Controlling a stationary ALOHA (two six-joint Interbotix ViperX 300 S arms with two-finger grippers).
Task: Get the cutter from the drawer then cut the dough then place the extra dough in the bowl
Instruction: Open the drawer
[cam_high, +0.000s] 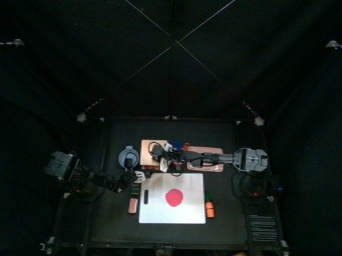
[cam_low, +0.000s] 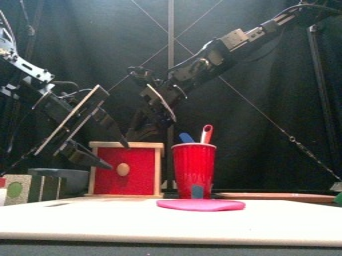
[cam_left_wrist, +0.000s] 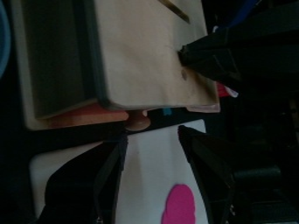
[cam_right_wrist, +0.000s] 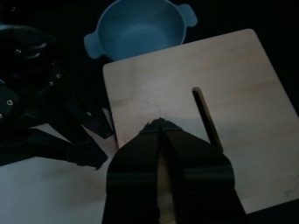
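Hands at box

Top: dough (cam_high: 174, 197) lies on board (cam_high: 151, 215), box (cam_high: 198, 158) behind it, bowl (cam_high: 130, 155) just left of box. Front: red drawer front (cam_low: 123, 170) faces forward, cup (cam_low: 194, 170) beside it. Left wrist: left hand (cam_left_wrist: 155, 138) is spread wide, jaws either side of drawer knob (cam_left_wrist: 138, 122). Right wrist: right hand (cam_right_wrist: 163, 133) is clenched on nothing, tips over box top by its slot, bowl beyond.

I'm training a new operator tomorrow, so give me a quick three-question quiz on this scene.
1. True or false: the red dough lies in the bowl.
2. The right pincer hangs over: A the wooden box; B the red cup; C the bowl.
3. Fill in: the left pincer holds its jaws ___ before the drawer knob.
Key: 1 false, it lies on the white board; 2 A; 3 open.
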